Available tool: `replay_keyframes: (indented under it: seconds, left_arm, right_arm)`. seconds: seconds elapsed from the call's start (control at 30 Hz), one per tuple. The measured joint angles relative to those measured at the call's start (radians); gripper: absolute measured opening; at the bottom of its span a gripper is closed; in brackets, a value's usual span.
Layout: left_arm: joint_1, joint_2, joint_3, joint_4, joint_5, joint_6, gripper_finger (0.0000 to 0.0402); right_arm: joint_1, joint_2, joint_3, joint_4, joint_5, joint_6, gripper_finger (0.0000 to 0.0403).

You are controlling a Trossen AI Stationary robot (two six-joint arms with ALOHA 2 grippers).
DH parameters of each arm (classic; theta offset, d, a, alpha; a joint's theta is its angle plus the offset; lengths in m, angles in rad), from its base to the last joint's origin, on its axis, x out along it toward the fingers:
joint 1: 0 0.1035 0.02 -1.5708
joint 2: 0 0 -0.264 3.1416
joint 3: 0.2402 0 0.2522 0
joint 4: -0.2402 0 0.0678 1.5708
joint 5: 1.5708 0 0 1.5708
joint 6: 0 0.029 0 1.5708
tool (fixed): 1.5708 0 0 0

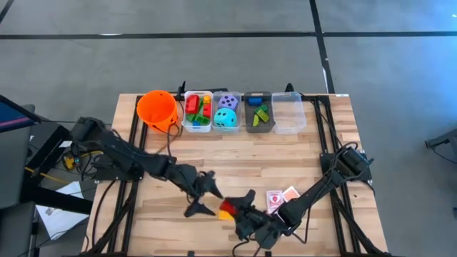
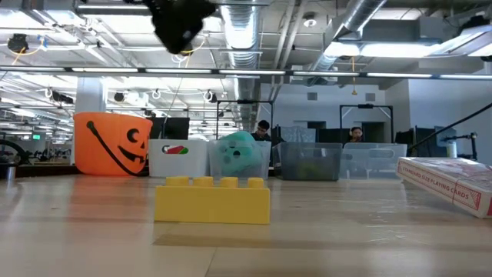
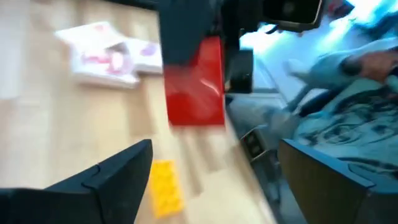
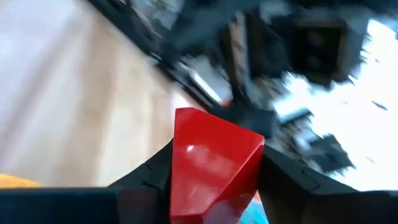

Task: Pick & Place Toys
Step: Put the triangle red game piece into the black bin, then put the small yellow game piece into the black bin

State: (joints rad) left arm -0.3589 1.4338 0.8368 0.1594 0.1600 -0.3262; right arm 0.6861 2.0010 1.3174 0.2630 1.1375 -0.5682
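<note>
A: High view. Report positions.
B: Left gripper point(image 1: 202, 196) is over the near middle of the counter point(image 1: 314, 150), fingers spread wide and empty. Right gripper point(image 1: 239, 212) is just beside it, pinching the red brick point(image 1: 227, 206). A yellow brick point(image 1: 223, 215) lies on the counter under the two grippers. The playing cards point(image 1: 280, 198) lie near the right arm. Along the far edge stand the orange bucket point(image 1: 157, 109) and a row of bins: the first bin point(image 1: 198, 111) holds red, green and yellow bricks; the next holds the purple die point(image 1: 228, 101) and the teal die point(image 1: 226, 118).

A: Low view. Any legible text?
B: The card box point(image 2: 450, 181) at the right edge carries red print reading "PLAYING CARDS"; the words before it cannot be read. The yellow brick point(image 2: 212, 199) sits studs-up on the counter in the foreground. The bucket point(image 2: 112, 144) bears a black jack-o'-lantern face.

A: Left wrist view.
B: Both dark fingers point(image 3: 112, 177) stand well apart with nothing between them. Beyond them the red brick point(image 3: 196, 87) hangs in the other arm's grasp, above the yellow brick point(image 3: 165, 184).

A: Right wrist view.
B: The red brick point(image 4: 211, 165) is clamped between the fingers point(image 4: 149, 180), tilted. No writing is legible on it.
</note>
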Motion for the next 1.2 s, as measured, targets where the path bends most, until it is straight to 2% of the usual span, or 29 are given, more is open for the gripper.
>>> replay_keyframes:
  seconds: [0.13, 0.2, 0.3, 0.47, 0.63, 0.77, 0.83, 1.0, 1.1, 1.2]
  left_arm:
    - [0.014, -0.125, 0.000, -0.187, -0.171, 0.015, 0.0345]
    - [0.014, -0.174, -0.001, -0.237, -0.294, 0.016, 0.0343]
    - [0.014, -0.232, -0.001, -0.271, -0.482, 0.017, 0.0337]
    - [0.015, -0.279, -0.001, -0.287, -0.714, 0.018, 0.0325]
    - [0.015, -0.279, -0.002, -0.300, -0.870, 0.063, 0.0314]
    - [0.015, -0.274, -0.033, -0.295, -0.967, 0.063, 0.0305]
    - [0.015, -0.274, -0.069, -0.283, -1.004, 0.062, 0.0302]
    - [0.029, -0.277, -0.143, -0.265, -1.131, 0.089, 0.0297]
    - [0.060, -0.277, -0.164, -0.260, -1.146, 0.085, 0.0297]
    - [0.084, -0.277, -0.172, -0.253, -1.148, 0.084, 0.0297]
  right_arm:
    - [-0.001, -0.001, 0.000, -0.001, 0.213, 0.034, 0.0156]
    - [-0.006, -0.023, -0.001, -0.045, 0.252, 0.088, 0.0156]
    - [-0.028, -0.076, 0.000, -0.166, 0.230, 0.290, 0.0160]
    - [-0.125, -0.183, 0.000, -0.566, 0.126, 0.753, 0.0180]
    - [-0.275, -0.286, 0.000, -0.982, 0.105, 1.096, 0.0159]
    - [-0.420, -0.364, -0.001, -1.230, 0.085, 1.288, 0.0156]
    - [-0.498, -0.397, -0.012, -1.259, 0.066, 1.305, 0.0166]
    - [-0.693, -0.443, -0.049, -1.171, -0.039, 1.163, 0.0198]
    - [-0.806, -0.443, -0.070, -1.033, -0.179, 1.036, 0.0190]
    - [-0.901, -0.442, -0.118, -0.838, -0.356, 0.908, 0.0164]
